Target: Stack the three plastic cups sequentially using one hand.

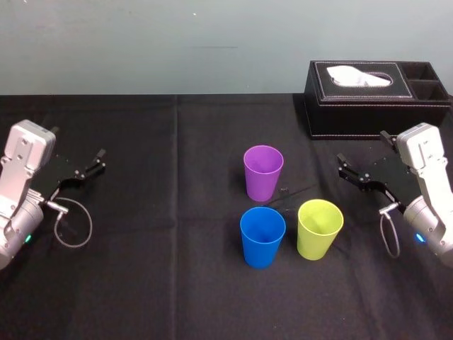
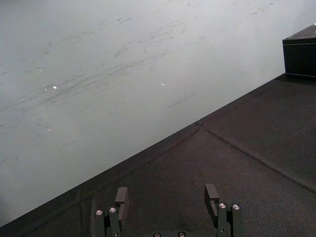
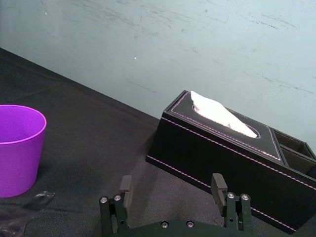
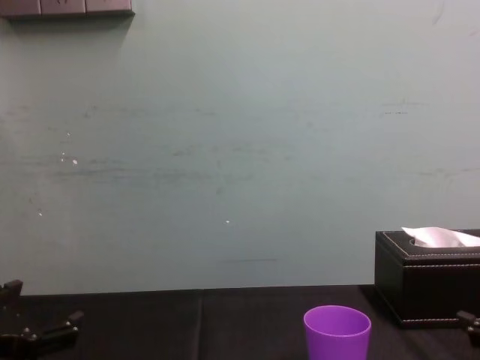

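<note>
Here, a black tabletop [image 1: 141, 283] holds a tissue box [image 1: 375, 106] far right. Left gripper [image 1: 98, 161] and right gripper [image 1: 345, 168] hover at either edge, jaws open. Centrally, upright: purple cup [image 1: 262, 172] behind, blue cup [image 1: 262, 236] and lime cup [image 1: 319, 228] in front, seemingly not touching.

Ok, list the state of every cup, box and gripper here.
Purple tapered plastic cup: upright, empty, unstacked.
Blue tapered plastic cup: upright, empty, unstacked.
Lime yellow-green plastic cup: upright, empty, unstacked.
Black leather tissue box: tissue sticking out.
Left gripper: open, holding nothing.
Right gripper: open, holding nothing.
</note>
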Motion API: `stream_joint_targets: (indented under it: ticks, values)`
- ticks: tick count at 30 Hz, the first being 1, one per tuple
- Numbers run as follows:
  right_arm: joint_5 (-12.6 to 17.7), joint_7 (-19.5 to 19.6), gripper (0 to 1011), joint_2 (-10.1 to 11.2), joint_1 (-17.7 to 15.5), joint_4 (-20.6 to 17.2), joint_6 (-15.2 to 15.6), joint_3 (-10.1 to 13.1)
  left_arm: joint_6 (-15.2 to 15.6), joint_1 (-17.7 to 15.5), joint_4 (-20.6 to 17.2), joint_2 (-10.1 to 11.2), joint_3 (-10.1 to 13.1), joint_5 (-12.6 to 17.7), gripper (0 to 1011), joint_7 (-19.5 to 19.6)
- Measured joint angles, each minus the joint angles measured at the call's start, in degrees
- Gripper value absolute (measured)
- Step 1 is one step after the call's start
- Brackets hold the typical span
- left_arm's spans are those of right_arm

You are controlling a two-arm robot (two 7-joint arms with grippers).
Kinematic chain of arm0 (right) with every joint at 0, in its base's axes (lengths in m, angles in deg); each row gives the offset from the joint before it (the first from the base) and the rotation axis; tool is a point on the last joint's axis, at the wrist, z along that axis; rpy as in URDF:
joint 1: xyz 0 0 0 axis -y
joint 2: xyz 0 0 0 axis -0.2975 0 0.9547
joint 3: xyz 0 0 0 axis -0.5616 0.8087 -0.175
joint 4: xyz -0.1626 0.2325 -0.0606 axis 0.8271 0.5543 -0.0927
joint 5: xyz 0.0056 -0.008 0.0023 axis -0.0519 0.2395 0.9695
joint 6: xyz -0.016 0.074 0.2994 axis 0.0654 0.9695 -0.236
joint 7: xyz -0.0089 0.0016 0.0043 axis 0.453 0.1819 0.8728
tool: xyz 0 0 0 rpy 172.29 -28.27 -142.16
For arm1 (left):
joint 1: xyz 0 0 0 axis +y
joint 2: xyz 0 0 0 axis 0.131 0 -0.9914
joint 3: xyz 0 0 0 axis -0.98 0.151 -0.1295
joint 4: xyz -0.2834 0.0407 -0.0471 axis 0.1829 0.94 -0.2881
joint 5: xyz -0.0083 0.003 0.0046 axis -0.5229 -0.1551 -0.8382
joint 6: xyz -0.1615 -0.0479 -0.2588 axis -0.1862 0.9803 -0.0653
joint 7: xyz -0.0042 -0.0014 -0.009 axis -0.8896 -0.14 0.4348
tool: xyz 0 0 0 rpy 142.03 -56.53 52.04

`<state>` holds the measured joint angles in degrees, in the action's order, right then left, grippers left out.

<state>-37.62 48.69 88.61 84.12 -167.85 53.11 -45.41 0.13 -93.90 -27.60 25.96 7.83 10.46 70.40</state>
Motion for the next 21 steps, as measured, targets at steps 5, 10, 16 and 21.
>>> stream_joint_targets:
  ticks: [5,10,16,21]
  values:
    - [0.0,0.0,1003,0.0,0.0,0.0,0.0,0.0,0.0,0.0,0.0,0.0,0.0,0.0,1011,0.0]
    - [0.0,0.0,1004,0.0,0.0,0.0,0.0,0.0,0.0,0.0,0.0,0.0,0.0,0.0,1011,0.0]
    - [0.0,0.0,1003,0.0,0.0,0.0,0.0,0.0,0.0,0.0,0.0,0.0,0.0,0.0,1011,0.0]
    - [0.0,0.0,1003,0.0,0.0,0.0,0.0,0.0,0.0,0.0,0.0,0.0,0.0,0.0,1011,0.0]
